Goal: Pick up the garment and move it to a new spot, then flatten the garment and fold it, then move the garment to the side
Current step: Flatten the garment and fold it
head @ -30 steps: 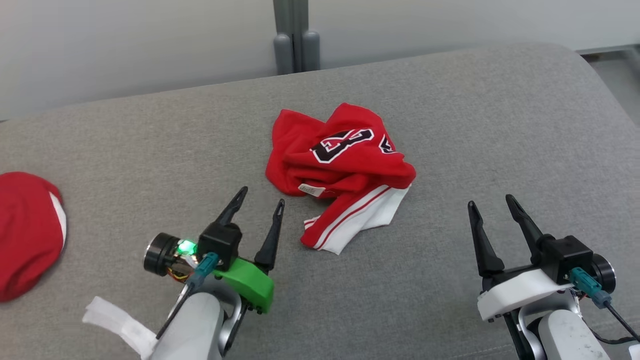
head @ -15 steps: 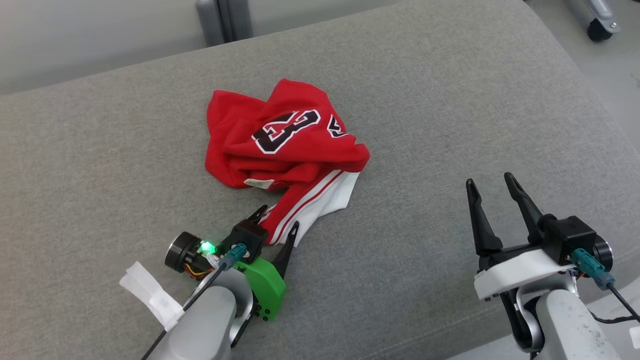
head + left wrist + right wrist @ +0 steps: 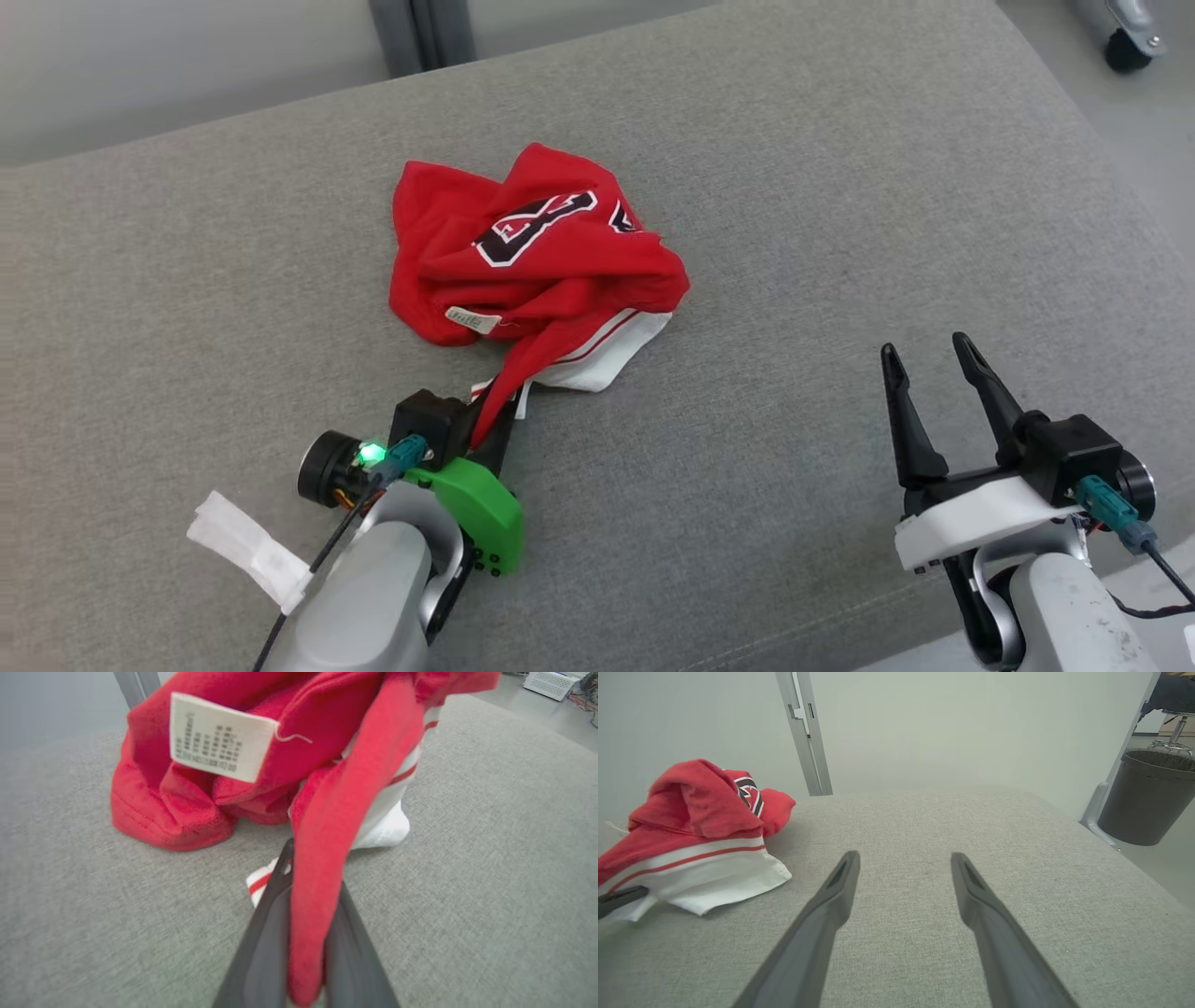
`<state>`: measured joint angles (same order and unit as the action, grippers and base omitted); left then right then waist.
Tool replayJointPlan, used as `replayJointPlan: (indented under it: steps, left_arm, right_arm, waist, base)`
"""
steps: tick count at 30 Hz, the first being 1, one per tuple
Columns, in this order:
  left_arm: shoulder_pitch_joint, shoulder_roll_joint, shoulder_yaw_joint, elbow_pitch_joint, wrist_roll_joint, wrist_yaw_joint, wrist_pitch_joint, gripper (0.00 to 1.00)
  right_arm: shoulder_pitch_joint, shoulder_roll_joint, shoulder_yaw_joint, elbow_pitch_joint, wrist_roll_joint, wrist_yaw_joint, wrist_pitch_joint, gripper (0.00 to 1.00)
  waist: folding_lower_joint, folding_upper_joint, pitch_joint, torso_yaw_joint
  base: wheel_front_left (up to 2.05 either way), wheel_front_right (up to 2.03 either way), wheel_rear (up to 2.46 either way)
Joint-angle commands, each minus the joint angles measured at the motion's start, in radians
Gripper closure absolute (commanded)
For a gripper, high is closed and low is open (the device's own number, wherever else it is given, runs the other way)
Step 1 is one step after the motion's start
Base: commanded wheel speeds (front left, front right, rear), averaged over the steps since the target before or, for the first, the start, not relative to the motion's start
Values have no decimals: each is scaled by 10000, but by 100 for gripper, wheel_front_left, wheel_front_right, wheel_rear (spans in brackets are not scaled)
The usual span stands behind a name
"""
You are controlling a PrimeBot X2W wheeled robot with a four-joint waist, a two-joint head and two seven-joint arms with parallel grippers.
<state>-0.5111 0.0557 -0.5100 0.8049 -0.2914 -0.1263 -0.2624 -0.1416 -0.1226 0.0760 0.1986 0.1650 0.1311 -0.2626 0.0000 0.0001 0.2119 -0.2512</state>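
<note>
The left gripper, whose two dark fingers stood spread around the near hem half a second ago, has now closed on a strip of the crumpled red jersey. The cloth has drawn into a taut band running from the heap to the fingers. We see the jersey, with black-and-white numerals on top and a white, red-striped panel at its near edge, lying bunched near the middle of the grey fabric cushion, just beyond the left gripper. From the left wrist, we look along the left gripper, with the red band of the jersey pinched between its fingers. A white printed care label hangs from the folds above, and a white, red-striped corner lies on the cushion beside one fingertip. The right gripper holds nothing, its fingers spread apart above the cushion, well to the right of the jersey. From the right wrist, we see the right gripper parted over the cushion, with the jersey off to the left. A dark round bin stands on the floor beyond the cushion's edge, and a grey metal post rises against the pale wall.
</note>
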Motion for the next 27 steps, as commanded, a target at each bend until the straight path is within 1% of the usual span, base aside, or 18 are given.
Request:
replayJointPlan:
  steps: [1, 4, 5, 10, 12, 17, 20, 21, 22, 23, 24, 27]
  left_arm:
    - [294, 232, 128, -233, -39, 55, -30, 100]
    - [718, 524, 395, -862, -176, 198, -32, 100]
    - [1046, 808, 550, -1204, -273, 315, -26, 100]
    - [1916, 1702, 1087, -2248, -590, 687, 383, 100]
    - [2314, 2140, 1386, -2723, -694, 920, 584, 100]
    - [3389, 3124, 2230, -4009, -1047, 1693, 1075, 100]
    - [3896, 3309, 2485, -4612, -1235, 2017, 1487, 100]
    - [4086, 3347, 2603, -4939, -1317, 2161, 1616, 53]
    - [4181, 3352, 2607, -5069, -1301, 2226, 1627, 0]
    - [4243, 3294, 2602, -5179, -1328, 2260, 1589, 0]
    - [4317, 3190, 2611, -5504, -1309, 2327, 1308, 0]
    - [4416, 3150, 2702, -5924, -1195, 2435, 723, 0]
  right_arm:
    - [154, -35, -23, 1, -5, -7, -31, 0]
    - [310, -35, -39, 38, 4, -5, -32, 0]
    - [392, -3, -34, 61, -2, -7, -32, 0]
    - [575, 76, 3, 96, -45, -7, -32, 0]
    - [582, 92, 1, 101, -64, -7, -32, 0]
    - [539, 83, -14, 106, -40, -7, -33, 0]
    - [546, 91, -17, 143, -1, -7, -33, 0]
    - [557, 92, -29, 160, 25, -5, -33, 0]
    - [571, 96, -31, 177, 33, -7, -33, 0]
    - [592, 102, -51, 185, 30, -7, -33, 0]
    - [639, 120, -93, 208, 8, -7, -33, 0]
    - [698, 114, -155, 251, -10, -7, -33, 0]
  waist:
    - [0, -1, -411, 535]
    - [0, -1, -645, 973]
    - [0, -1, -784, 1224]
    - [0, -1, -995, 1747]
    - [0, -1, -1011, 1897]
    - [0, -1, -965, 2086]
    - [0, -1, -927, 2160]
    - [0, -1, -920, 2218]
    - [0, -1, -934, 2246]
    - [0, -1, -953, 2281]
    - [0, -1, -1017, 2358]
    - [0, -1, -1138, 2494]
  base:
    - [0, 0, 0]
    - [0, 0, 0]
    - [0, 0, 0]
    - [0, 0, 0]
    - [0, 0, 0]
    - [0, 0, 0]
    - [0, 0, 0]
    - [0, 0, 0]
    - [0, 0, 0]
    - [0, 0, 0]
    - [0, 0, 0]
    - [0, 0, 0]
